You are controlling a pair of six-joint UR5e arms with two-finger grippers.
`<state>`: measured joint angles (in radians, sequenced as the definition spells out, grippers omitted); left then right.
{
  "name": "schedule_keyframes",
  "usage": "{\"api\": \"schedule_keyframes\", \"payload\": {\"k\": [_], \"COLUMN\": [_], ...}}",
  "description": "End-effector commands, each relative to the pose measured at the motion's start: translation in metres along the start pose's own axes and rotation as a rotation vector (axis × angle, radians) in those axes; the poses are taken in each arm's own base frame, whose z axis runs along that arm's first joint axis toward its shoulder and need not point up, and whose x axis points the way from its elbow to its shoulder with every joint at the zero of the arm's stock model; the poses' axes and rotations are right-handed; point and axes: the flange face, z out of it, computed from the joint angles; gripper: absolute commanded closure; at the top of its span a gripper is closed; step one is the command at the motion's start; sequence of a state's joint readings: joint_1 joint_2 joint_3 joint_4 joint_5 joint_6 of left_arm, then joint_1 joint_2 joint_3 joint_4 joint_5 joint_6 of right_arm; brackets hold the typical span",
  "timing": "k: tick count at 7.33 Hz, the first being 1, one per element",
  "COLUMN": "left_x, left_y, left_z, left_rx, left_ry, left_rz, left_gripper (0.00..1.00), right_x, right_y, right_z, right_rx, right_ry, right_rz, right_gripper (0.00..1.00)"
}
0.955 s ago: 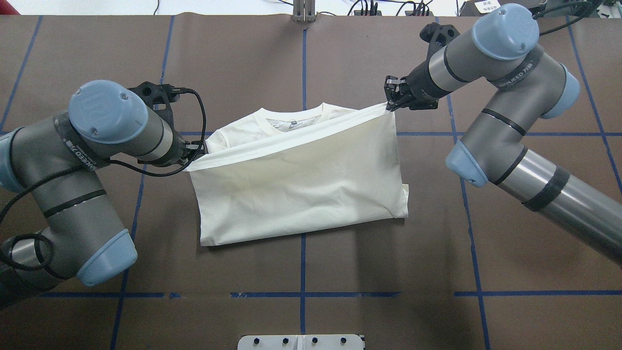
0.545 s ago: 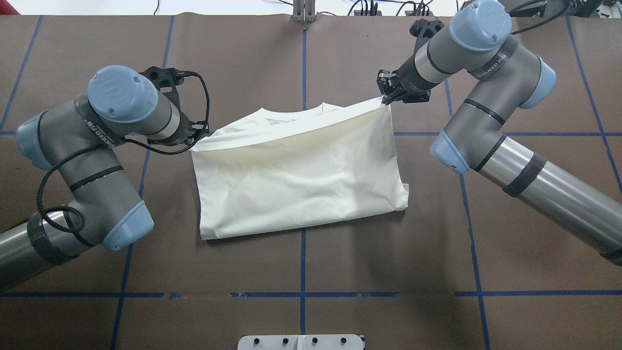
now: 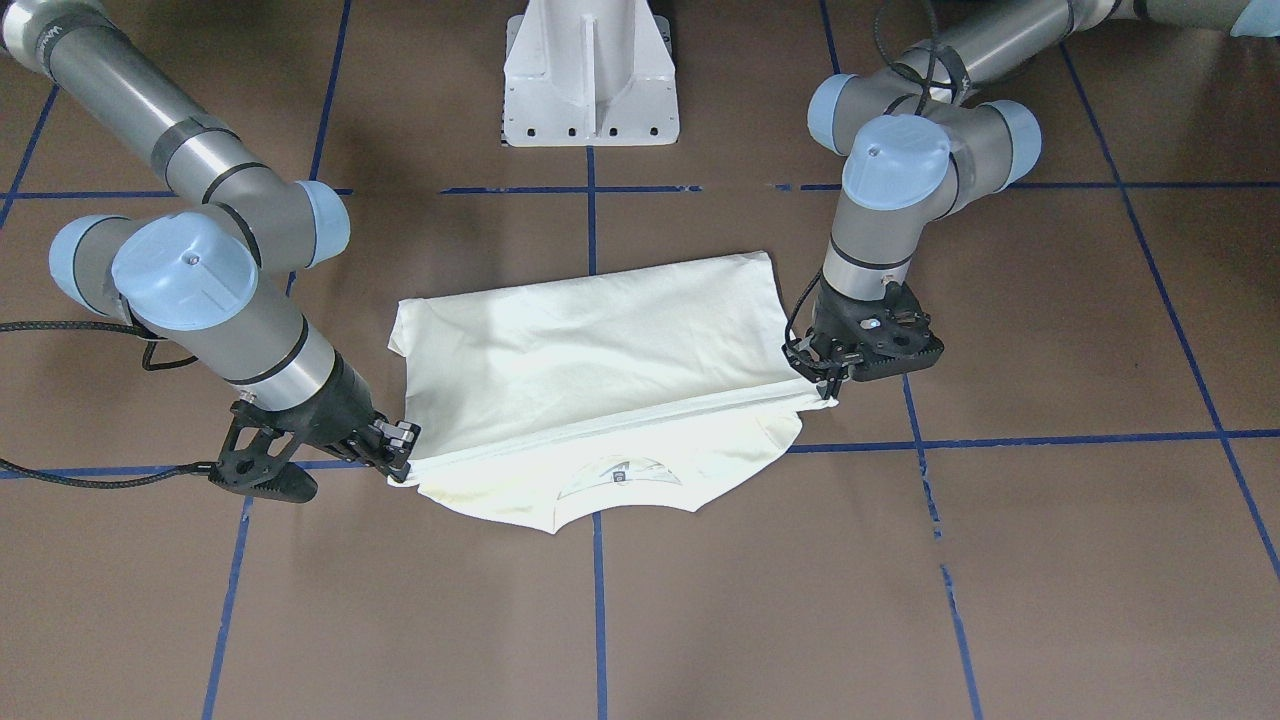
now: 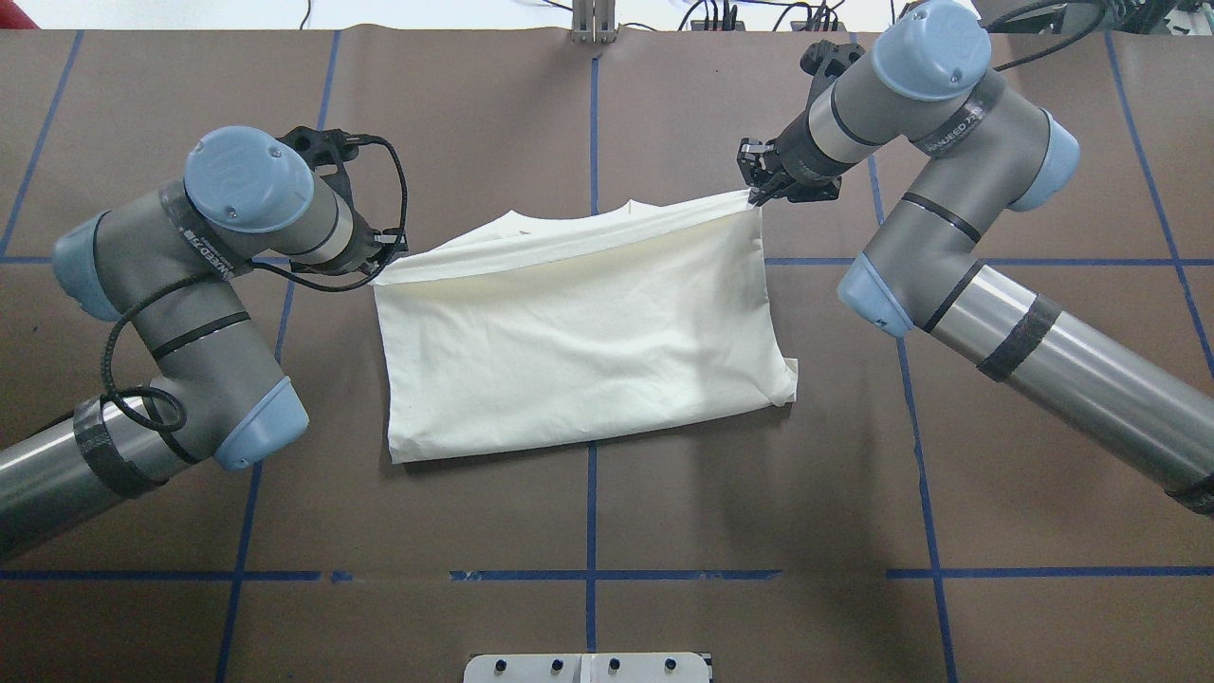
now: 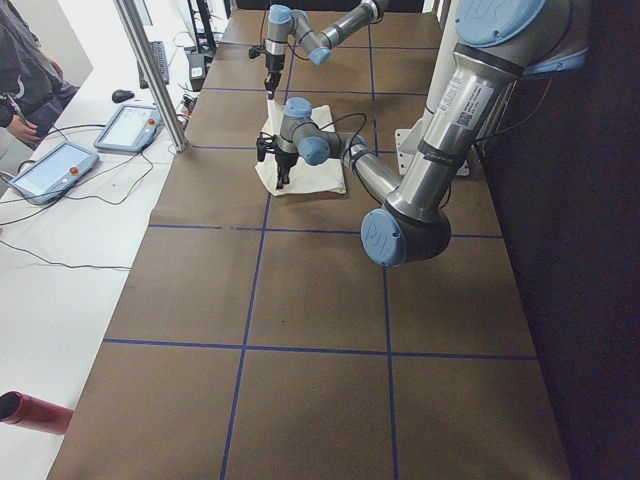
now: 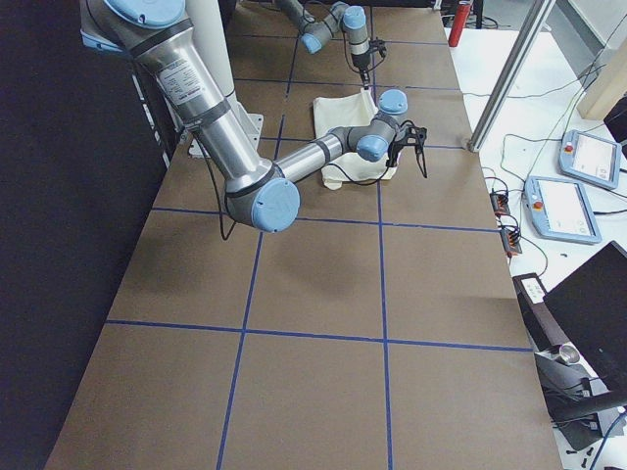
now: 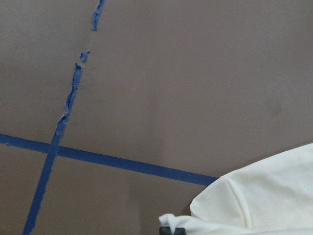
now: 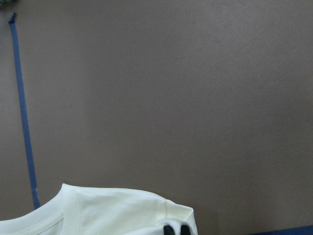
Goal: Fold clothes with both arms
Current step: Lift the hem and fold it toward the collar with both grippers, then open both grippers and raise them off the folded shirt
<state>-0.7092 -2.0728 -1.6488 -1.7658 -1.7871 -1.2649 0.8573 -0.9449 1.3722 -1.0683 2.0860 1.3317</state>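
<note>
The cream-white shirt (image 4: 579, 341) lies on the brown table, folded over itself, plain side up. Its lower hem is lifted and stretched between both grippers, over the collar (image 3: 620, 478). My left gripper (image 4: 384, 260) is shut on the hem's left corner; in the front-facing view it is the gripper (image 3: 825, 385) on the right. My right gripper (image 4: 756, 193) is shut on the hem's right corner and shows as the gripper (image 3: 400, 455) at the front-facing view's left. The wrist views show shirt cloth (image 7: 264, 196) and cloth (image 8: 122, 210) at their lower edges.
Brown table covering with a blue tape grid (image 4: 590, 574). The white pedestal base (image 3: 590, 75) stands at the robot's side. A metal bracket (image 4: 593, 24) sits at the far edge. Tablets (image 5: 50, 165) and cables are beside the table's far side.
Both grippers have carried the hem farther from the robot, toward the collar. The folded layer now covers more of the shirt, and only a sliver of the collar shows from overhead.
</note>
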Motion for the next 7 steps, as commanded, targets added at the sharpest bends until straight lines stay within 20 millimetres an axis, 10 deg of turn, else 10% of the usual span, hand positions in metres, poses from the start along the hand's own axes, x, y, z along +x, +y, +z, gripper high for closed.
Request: {"api": "schedule_keyframes", "payload": {"k": [1,2,3,5,7], "left_x": [0.012,0.012,0.014,0.015,0.018], "left_y": [-0.002,-0.002,-0.002,-0.012,-0.009], "left_z": [-0.008,-0.007,-0.009,-0.020,-0.046], "left_rx": [0.004,0.003,0.005,0.017,0.020], "left_ry": [0.019,0.017,0.023,0.032,0.044], "left_rz": [-0.002,-0.006,-0.003,-0.004,-0.003], "left_gripper": [1.00,0.85,0.15,0.00,0.00], "right_x": [-0.010,-0.009,-0.002,-0.003,0.019], "right_y": [0.004,0.005,0.006,0.009,0.056], "right_z": [-0.006,-0.004,0.000,-0.008,-0.024], "right_rx": [-0.003,-0.006,-0.007,-0.012,-0.029], "right_ry": [-0.019,-0.017,-0.009,-0.022,-0.045], "right_rz": [-0.011,-0.011,-0.011,-0.034,-0.057], "right_gripper": [1.00,0.84,0.01,0.00,0.00]}}
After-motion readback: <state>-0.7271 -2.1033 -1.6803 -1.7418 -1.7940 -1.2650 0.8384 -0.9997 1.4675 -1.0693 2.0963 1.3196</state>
